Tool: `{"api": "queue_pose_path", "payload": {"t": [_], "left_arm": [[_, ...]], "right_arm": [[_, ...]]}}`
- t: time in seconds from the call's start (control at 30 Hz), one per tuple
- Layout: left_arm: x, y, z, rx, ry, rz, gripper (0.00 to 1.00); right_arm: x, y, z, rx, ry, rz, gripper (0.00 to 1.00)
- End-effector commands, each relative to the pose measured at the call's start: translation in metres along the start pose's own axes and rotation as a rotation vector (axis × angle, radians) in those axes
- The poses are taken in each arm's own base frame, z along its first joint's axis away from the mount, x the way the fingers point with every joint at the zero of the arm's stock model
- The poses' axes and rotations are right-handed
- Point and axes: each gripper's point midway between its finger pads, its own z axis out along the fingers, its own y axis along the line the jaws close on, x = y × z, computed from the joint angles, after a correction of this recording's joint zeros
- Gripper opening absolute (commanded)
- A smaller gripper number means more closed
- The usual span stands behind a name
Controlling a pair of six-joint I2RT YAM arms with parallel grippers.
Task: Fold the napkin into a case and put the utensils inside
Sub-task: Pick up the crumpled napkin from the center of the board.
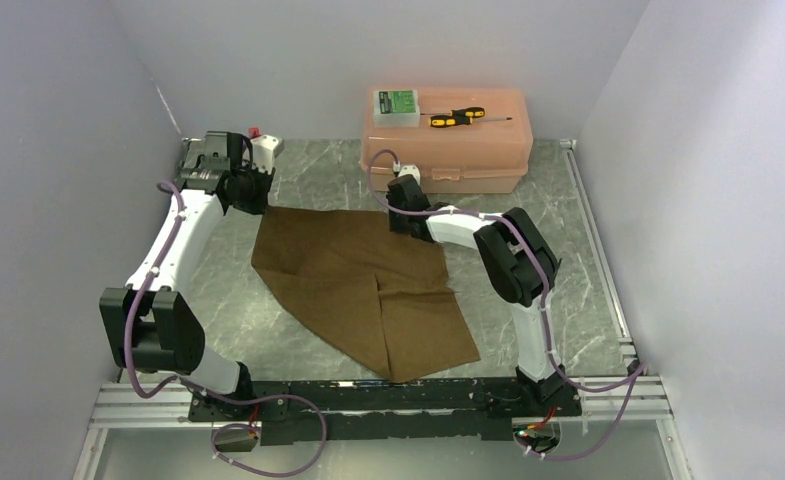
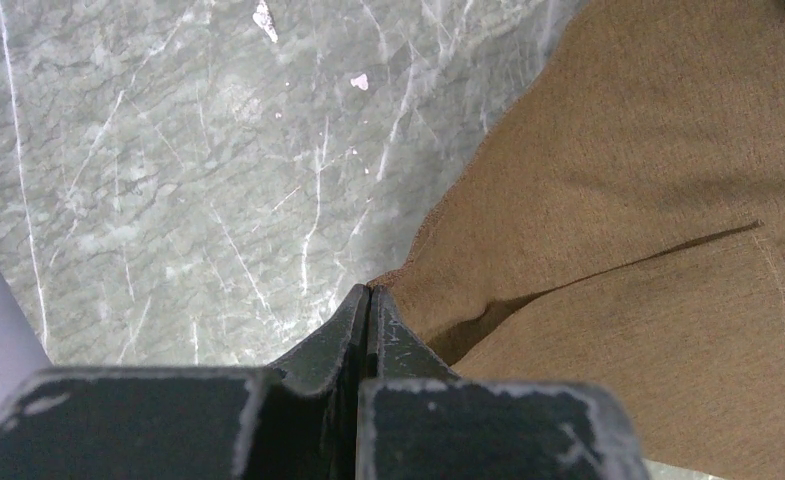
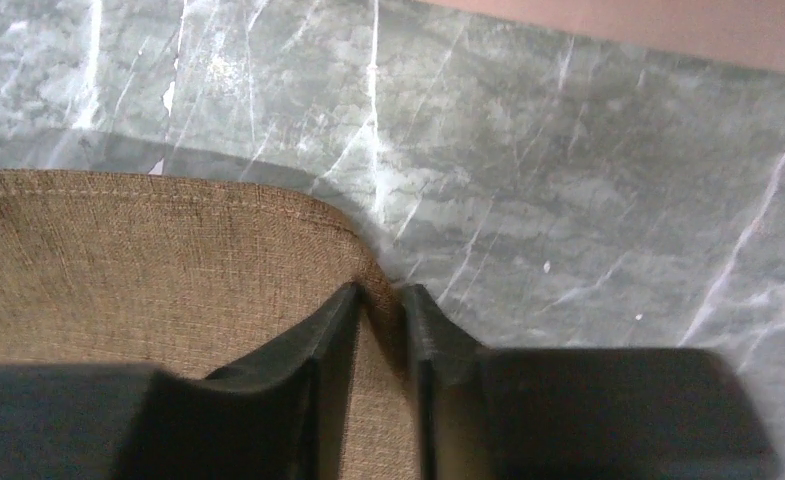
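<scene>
1. Table: grey marbled top, walled in on three sides, both arm bases on the rail at the near edge
2. Napkin: dark-brown cloth, opened out and lying mid-table between the two arms, not yet folded into a case. A crease line runs from its middle down toward the near edge. Its far edge stops just short of the pink box, with bare table between them
3. Pink box: plastic, lid down, against the far wall to the right of centre
4. Left arm: reaches forward to the napkin's far-left corner
5. Right arm: bends in from the right to the napkin's far-right corner
6. Left gripper: fingers pressed fully together, no gap, and the napkin corner runs right into the tips. The cloth ridges up toward them, so it reads as pinched
7. Right gripper: jaws partly apart with a narrow gap. The rounded hemmed corner of the napkin sits between the two fingers (can't tell whether the pads actually press the cloth)
8. Small clear case with a green label: on the pink box lid, left end
9. Yellow-and-black screwdriver: lying on the same lid, just right of the case
</scene>
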Motion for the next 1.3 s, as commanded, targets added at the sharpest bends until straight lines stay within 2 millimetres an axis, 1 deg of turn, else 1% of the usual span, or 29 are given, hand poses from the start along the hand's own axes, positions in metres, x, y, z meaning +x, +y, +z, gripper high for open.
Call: {"api": "queue_pose_path", "payload": {"t": [0.0,0.07,0.13,0.27,0.37,0.4,0.5,0.57,0.6,0.7,0.73,0.8,0.9,0.93,0.97,1.03,1.1,1.13,1.17,1.2,1.23,1.27], "left_arm": [[-0.019,0.005,-0.012,-0.021,-0.094,0.01,0.03],[-0.03,0.003,-0.018,-0.008,-0.129,0.011,0.03],[-0.046,0.002,-0.027,0.002,-0.166,0.009,0.03],[-0.077,0.001,-0.046,0.016,-0.227,0.0,0.03],[-0.093,0.001,-0.06,0.018,-0.266,0.0,0.03],[-0.097,0.0,-0.065,0.023,-0.281,0.004,0.03],[-0.115,-0.007,-0.087,0.051,-0.347,0.018,0.03],[-0.129,-0.013,-0.107,0.071,-0.4,0.029,0.03],[-0.14,-0.015,-0.122,0.075,-0.44,0.038,0.03],[-0.154,-0.021,-0.157,0.081,-0.505,0.052,0.03],[-0.155,-0.024,-0.17,0.08,-0.525,0.061,0.03],[-0.154,-0.027,-0.189,0.074,-0.548,0.072,0.03],[-0.146,-0.033,-0.218,0.06,-0.584,0.091,0.03],[-0.143,-0.034,-0.221,0.059,-0.582,0.098,0.03],[-0.138,-0.037,-0.231,0.055,-0.595,0.106,0.03],[-0.131,-0.04,-0.242,0.052,-0.603,0.118,0.03],[-0.126,-0.041,-0.248,0.039,-0.609,0.125,0.03],[-0.122,-0.04,-0.247,0.03,-0.605,0.125,0.03],[-0.119,-0.039,-0.245,0.023,-0.599,0.123,0.03],[-0.114,-0.036,-0.238,0.014,-0.583,0.115,0.03],[-0.113,-0.034,-0.236,0.003,-0.579,0.111,0.03],[-0.11,-0.031,-0.23,-0.011,-0.567,0.106,0.03]], "right_arm": [[-0.012,-0.002,-0.008,0.029,-0.019,0.015,0.0],[-0.036,-0.008,-0.026,0.048,-0.086,0.014,0.0],[-0.064,-0.012,-0.049,0.064,-0.162,0.01,0.0],[-0.103,-0.018,-0.098,0.075,-0.295,0.032,0.0],[-0.118,-0.025,-0.134,0.1,-0.373,0.058,0.0],[-0.117,-0.029,-0.145,0.119,-0.394,0.06,0.0],[-0.128,-0.032,-0.189,0.151,-0.499,0.064,0.0],[-0.141,-0.03,-0.226,0.172,-0.582,0.046,0.0],[-0.147,-0.029,-0.244,0.181,-0.617,0.037,0.0],[-0.158,-0.03,-0.291,0.221,-0.694,0.015,0.0],[-0.159,-0.026,-0.305,0.219,-0.712,0.011,0.0],[-0.162,-0.024,-0.33,0.217,-0.749,0.009,0.0],[-0.163,-0.014,-0.367,0.196,-0.803,0.006,0.0],[-0.162,-0.01,-0.379,0.2,-0.815,-0.011,0.0],[-0.162,-0.007,-0.39,0.195,-0.829,-0.017,0.0],[-0.162,-0.001,-0.414,0.187,-0.857,-0.021,0.0],[-0.161,0.005,-0.437,0.178,-0.887,-0.019,0.0],[-0.161,0.009,-0.445,0.177,-0.899,-0.032,0.0],[-0.16,0.013,-0.452,0.174,-0.909,-0.039,0.0],[-0.159,0.017,-0.458,0.174,-0.917,-0.04,0.0],[-0.159,0.019,-0.459,0.19,-0.919,-0.07,0.0],[-0.158,0.023,-0.463,0.198,-0.924,-0.088,0.0]]}}
